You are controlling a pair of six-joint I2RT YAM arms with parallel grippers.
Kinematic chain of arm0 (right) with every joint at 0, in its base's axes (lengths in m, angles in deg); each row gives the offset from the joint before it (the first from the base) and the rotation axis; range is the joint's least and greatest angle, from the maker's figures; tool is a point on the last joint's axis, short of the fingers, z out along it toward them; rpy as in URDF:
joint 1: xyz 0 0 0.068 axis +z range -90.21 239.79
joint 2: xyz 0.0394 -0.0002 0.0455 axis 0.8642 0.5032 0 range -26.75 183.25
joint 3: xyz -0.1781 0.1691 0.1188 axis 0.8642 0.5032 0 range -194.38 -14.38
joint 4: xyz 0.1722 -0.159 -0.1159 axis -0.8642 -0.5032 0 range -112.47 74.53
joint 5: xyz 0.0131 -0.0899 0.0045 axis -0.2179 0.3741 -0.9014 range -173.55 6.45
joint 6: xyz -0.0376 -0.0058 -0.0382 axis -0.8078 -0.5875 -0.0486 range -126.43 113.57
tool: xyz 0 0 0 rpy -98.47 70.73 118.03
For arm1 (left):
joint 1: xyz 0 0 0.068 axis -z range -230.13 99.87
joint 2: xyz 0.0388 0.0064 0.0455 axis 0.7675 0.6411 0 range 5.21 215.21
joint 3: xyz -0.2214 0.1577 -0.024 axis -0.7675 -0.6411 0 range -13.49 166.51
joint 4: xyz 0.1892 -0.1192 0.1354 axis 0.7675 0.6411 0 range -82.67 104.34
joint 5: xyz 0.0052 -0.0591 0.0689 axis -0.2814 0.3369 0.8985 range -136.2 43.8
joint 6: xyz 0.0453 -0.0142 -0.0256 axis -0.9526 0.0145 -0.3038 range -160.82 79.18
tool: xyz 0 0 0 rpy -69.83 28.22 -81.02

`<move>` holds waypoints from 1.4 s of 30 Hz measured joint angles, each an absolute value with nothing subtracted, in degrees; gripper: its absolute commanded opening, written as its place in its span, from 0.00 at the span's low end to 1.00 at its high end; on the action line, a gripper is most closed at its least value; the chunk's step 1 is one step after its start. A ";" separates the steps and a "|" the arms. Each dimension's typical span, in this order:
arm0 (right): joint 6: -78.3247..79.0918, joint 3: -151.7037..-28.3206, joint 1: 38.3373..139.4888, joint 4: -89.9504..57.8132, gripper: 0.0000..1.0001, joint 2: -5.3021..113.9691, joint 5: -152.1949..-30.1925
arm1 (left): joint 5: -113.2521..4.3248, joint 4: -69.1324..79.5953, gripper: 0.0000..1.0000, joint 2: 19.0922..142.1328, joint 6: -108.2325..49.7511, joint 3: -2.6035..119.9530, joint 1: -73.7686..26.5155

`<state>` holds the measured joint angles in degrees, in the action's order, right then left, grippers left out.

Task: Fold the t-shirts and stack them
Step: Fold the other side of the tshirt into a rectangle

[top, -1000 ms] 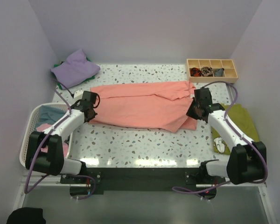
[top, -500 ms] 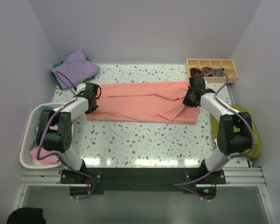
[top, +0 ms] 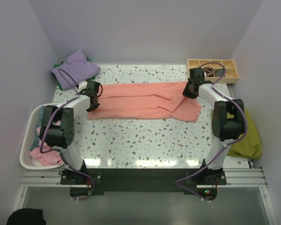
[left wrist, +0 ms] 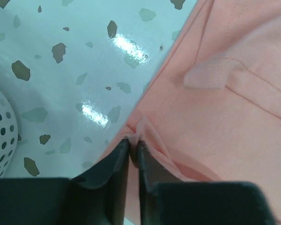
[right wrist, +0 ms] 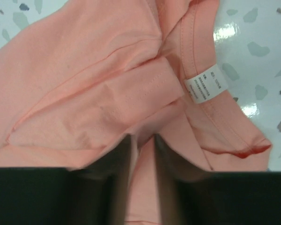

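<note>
The salmon-pink t-shirt (top: 140, 101) is being held at both ends, folded into a long band and spread across the far half of the speckled table (top: 145, 140). Its left edge is being pinched by the left gripper (left wrist: 132, 143), whose fingers are being pressed nearly together on a small ridge of fabric. Its right end, by the collar and the white label (right wrist: 204, 84), is being gripped by the right gripper (right wrist: 143, 140); the fingers are blurred, and only a narrow gap filled with pink cloth is being shown between them. Beyond the shirt's far left corner a lavender t-shirt (top: 75, 69) is being kept in a loose heap on a green t-shirt (top: 61, 86). Left of the shirt and nearer, a pink t-shirt (top: 46, 156) and a light blue t-shirt (top: 39, 127) are being held in a white basket (top: 27, 136). Behind the shirt's right end a wooden tray (top: 225, 65) is being seen, and to its near right an olive-green garment (top: 248, 136)
</note>
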<state>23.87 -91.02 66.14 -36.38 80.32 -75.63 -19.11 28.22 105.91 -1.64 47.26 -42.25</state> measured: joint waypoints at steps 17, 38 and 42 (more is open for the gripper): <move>24.11 -82.93 66.16 -31.99 0.69 73.17 -86.54 | -20.42 26.01 0.86 96.23 -2.49 42.97 -42.09; 29.73 -77.62 70.53 -28.77 0.59 76.12 -93.95 | -25.17 24.55 0.87 92.49 -3.04 39.85 -39.97; 29.95 -77.62 72.15 -28.90 0.59 76.12 -93.31 | -25.30 24.55 0.87 92.49 -3.17 39.85 -39.97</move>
<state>29.95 -77.62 72.15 -28.90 76.12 -93.31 -25.30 24.55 92.49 -3.17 39.85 -39.97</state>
